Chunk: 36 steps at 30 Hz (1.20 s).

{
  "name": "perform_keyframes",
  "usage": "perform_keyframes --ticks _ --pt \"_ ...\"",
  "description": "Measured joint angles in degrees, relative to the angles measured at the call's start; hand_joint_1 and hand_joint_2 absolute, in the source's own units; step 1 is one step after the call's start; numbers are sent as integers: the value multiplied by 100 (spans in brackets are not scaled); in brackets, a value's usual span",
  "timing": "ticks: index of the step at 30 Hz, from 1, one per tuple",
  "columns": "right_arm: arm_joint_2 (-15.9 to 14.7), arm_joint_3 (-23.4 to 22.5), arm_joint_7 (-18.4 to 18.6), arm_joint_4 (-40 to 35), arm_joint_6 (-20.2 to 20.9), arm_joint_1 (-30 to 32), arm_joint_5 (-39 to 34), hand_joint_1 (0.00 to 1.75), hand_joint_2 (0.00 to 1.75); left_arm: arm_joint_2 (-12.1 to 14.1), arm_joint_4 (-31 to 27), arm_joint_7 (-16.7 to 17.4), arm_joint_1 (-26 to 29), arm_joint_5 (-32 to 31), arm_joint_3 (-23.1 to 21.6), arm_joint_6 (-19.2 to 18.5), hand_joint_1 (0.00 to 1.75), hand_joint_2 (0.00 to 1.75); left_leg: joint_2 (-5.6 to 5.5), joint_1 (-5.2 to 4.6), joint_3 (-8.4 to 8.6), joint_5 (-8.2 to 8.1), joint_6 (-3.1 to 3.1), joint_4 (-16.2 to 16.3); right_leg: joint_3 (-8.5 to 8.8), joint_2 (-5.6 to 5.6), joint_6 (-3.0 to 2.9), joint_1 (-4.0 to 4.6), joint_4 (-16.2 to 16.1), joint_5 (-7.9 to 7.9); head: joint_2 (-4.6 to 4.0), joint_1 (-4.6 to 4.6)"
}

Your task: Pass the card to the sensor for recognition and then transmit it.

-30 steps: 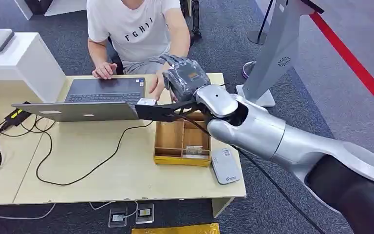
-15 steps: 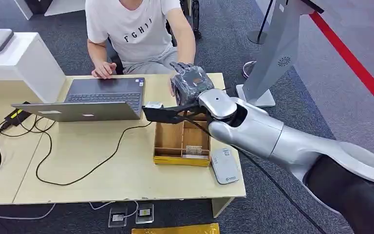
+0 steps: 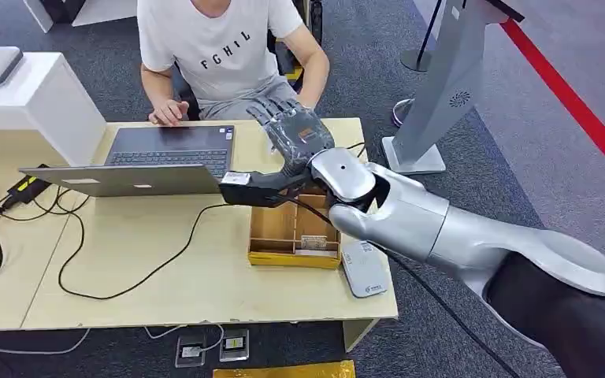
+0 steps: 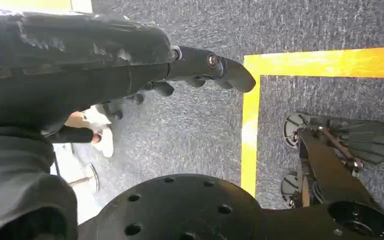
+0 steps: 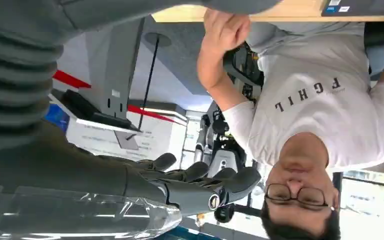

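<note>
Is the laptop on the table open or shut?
Open. In the head view the laptop shows its keyboard, with the lid folded far back, and a person's hand rests at its far edge.

**Q:** what's actually sitting on the table (image 3: 165,276) from my feed?

**A:** I see a laptop (image 3: 146,161) upper left, black cables (image 3: 126,268) trailing across, wooden tray (image 3: 293,236) center, a grey card reader (image 3: 364,269) just right of it.
</note>
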Motion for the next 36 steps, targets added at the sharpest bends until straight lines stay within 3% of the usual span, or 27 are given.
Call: perform_keyframes --ticks 4,11,18,25,26,31,33,36 --pt "-72 -46 455 -231 -469 172 -254 0 0 -7 0 77 4 123 0 79 0 0 2 -1 5 0 0 2 -1 3 0 0 -1 0 0 0" --pt "-610 -90 1439 -1336 -463 688 -254 0 0 -59 0 243 25 179 0 153 0 0 9 -1 5 -2 -1 2 -3 6 0 -1 -4 0 0 0" --pt "-1108 -693 1506 -2755 -166 2027 773 0 0 -129 0 125 48 262 0 160 0 0 12 0 4 -4 -2 2 -4 5 0 0 -5 0 0 0" --pt "-1346 -1267 1506 -3696 -113 2743 1168 0 0 -155 0 -24 47 265 4 154 0 0 12 2 7 -3 -1 2 -1 6 0 2 -6 0 0 0" --pt "-1353 -1371 1506 -3839 -30 2956 1378 0 175 -166 0 -64 47 265 4 142 0 0 10 2 8 -3 -1 2 2 4 0 2 -6 0 0 0" --pt "-1353 -1408 1506 -3889 27 3070 1480 0 175 -166 0 -70 46 265 4 140 0 0 9 3 7 -3 -1 2 2 3 0 3 -6 0 0 2" --pt "-1351 -1787 1506 -4413 208 4008 1923 0 175 -183 0 -107 44 230 4 127 0 0 8 2 0 -4 -1 1 -2 3 0 2 -6 0 0 2" --pt "-1318 -1985 1506 -4568 318 4520 2269 0 175 -192 0 -37 43 184 4 140 0 0 8 2 -2 -5 -2 0 -3 3 0 2 -6 -1 0 2"
